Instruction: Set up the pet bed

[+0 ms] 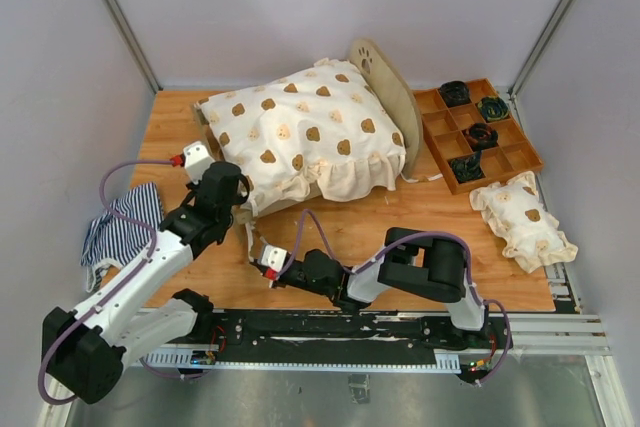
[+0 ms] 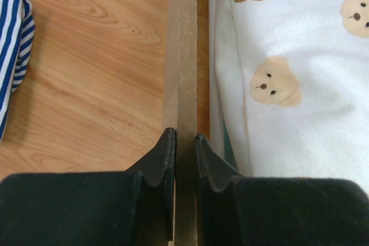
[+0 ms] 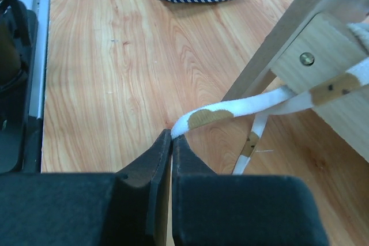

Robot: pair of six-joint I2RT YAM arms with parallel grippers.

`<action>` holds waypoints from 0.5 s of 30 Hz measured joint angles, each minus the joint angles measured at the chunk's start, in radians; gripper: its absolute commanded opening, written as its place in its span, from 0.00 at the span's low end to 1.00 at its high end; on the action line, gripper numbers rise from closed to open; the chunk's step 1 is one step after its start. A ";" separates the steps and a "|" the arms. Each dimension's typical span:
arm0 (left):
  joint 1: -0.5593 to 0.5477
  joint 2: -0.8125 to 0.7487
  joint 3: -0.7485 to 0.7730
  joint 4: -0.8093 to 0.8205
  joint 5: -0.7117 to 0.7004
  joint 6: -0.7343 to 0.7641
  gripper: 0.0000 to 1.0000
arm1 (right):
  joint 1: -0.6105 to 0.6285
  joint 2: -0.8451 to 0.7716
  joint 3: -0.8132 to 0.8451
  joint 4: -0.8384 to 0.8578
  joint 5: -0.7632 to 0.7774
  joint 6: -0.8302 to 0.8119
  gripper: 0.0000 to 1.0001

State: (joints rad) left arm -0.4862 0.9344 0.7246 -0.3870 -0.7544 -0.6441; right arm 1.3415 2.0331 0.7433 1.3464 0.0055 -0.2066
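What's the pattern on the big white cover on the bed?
Little brown bear faces on the white cover; the left wrist view shows them best.

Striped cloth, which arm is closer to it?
Left. The left arm passes right beside the striped cloth; the right arm sits well off to its right.

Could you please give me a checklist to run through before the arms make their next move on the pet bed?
1. Left gripper clamped on the pet bed, at its side board: ok.
2. Right gripper shut on the tie strap of the cushion: ok.
3. Tie strap clear of the bed's corner block: cannot tell.
4. Cushion seated squarely in the bed: cannot tell; its frill hangs over the near side.
5. Small pillow on the bed: not ok; it lies on the table.
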 measured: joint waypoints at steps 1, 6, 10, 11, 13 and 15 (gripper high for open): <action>0.003 0.004 -0.009 0.006 0.007 -0.005 0.17 | 0.000 -0.007 0.010 -0.026 0.008 0.017 0.00; 0.015 -0.008 -0.035 0.027 0.032 -0.026 0.40 | 0.000 -0.006 0.043 -0.106 0.038 0.080 0.00; 0.016 -0.065 -0.035 0.086 0.051 -0.056 0.56 | 0.000 0.010 0.043 -0.128 0.050 0.119 0.00; 0.016 -0.079 -0.035 0.090 0.056 -0.063 0.58 | 0.000 0.011 0.043 -0.137 0.052 0.130 0.00; 0.016 -0.098 -0.035 0.088 0.066 -0.075 0.63 | 0.000 0.011 0.043 -0.145 0.056 0.145 0.00; 0.016 -0.118 -0.035 0.055 0.080 -0.088 0.64 | 0.000 0.011 0.042 -0.152 0.056 0.161 0.00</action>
State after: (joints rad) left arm -0.4706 0.8162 0.6891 -0.3325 -0.6739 -0.7319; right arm 1.3415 2.0441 0.7849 1.1946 0.0616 -0.0460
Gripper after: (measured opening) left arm 0.615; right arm 0.012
